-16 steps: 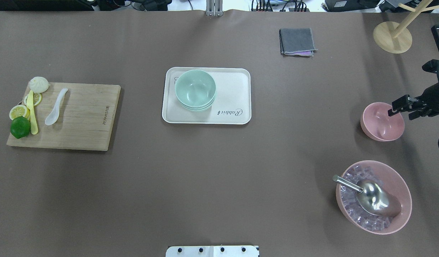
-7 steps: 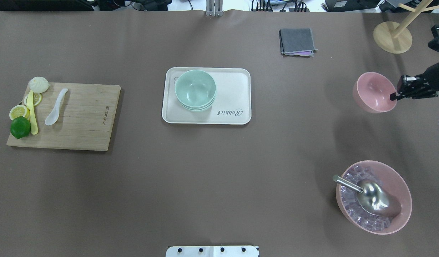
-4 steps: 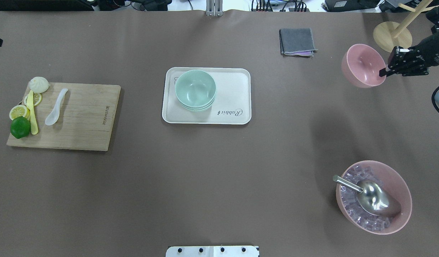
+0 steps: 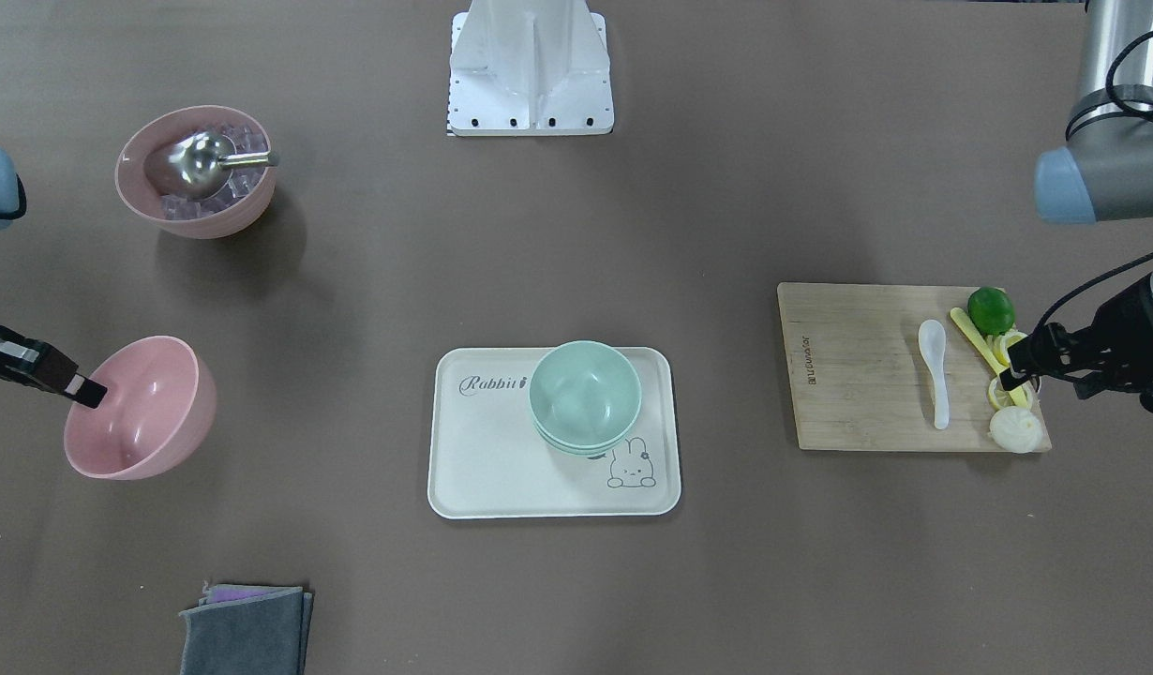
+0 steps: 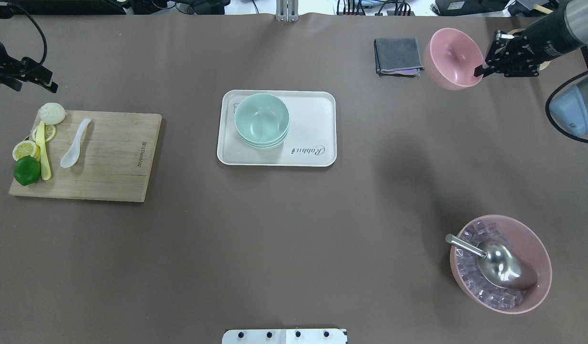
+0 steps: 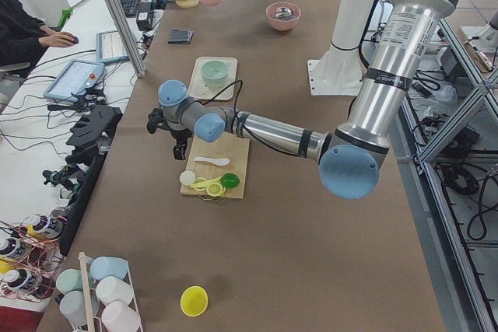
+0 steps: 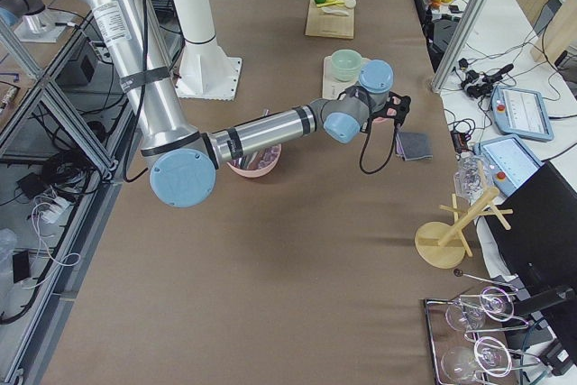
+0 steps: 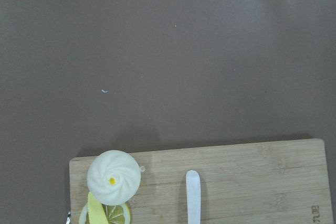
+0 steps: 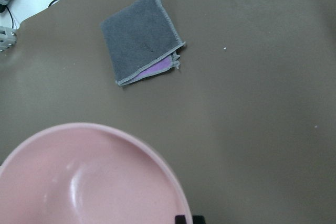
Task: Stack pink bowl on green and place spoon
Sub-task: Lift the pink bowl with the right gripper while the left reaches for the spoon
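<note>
Your right gripper (image 5: 481, 71) is clamped on the rim of the pink bowl (image 5: 451, 58) and holds it tilted, off the table. The green bowl (image 5: 261, 118) sits on the tray (image 5: 318, 107), well apart from that gripper, toward the table's middle. Your left gripper (image 5: 50, 87) hovers beside the cutting board (image 5: 117, 162). It is open. The spoon (image 5: 75, 142) lies on the board near it, untouched.

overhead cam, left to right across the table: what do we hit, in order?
cutting board → tray holding the green bowls → grey cloth → pink bowl → right gripper on its rim. Ice bowl left out: it overlaps the pink bowl's span.
</note>
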`<state>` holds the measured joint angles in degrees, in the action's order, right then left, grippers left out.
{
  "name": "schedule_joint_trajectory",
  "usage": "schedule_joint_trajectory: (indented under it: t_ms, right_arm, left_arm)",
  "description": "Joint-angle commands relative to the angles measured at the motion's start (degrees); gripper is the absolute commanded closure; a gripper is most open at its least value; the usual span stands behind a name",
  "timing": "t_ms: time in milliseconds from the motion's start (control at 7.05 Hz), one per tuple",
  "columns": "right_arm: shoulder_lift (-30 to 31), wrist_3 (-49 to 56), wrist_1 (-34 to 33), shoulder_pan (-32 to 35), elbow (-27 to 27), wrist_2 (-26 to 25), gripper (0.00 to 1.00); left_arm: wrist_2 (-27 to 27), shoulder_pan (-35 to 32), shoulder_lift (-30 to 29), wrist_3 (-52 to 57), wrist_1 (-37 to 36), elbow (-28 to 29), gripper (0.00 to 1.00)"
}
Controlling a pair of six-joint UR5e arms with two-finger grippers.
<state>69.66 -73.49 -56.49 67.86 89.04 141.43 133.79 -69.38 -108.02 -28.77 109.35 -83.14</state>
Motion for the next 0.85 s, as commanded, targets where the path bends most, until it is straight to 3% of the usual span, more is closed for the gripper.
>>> schedule_joint_trajectory:
  t_ms: [0, 426, 710]
  right_arm:
    - [-3.55, -5.24, 0.07, -4.47, 0.08, -3.86, 1.0]
    - [-6.46, -9.9, 0.15, -8.97, 0.08, -8.62, 1.0]
    - [-6.82, -10.62, 0.24, -9.5, 0.08, -8.89, 1.0]
  left_arm:
    - [-4.56, 3.53, -0.09, -2.93, 2.89, 2.19, 0.03]
    - [-5.82, 8.02, 0.44, -9.43, 6.03, 2.45, 0.03]
    - [-9.59, 11.8, 0.62, -13.49, 8.69, 3.33, 0.06]
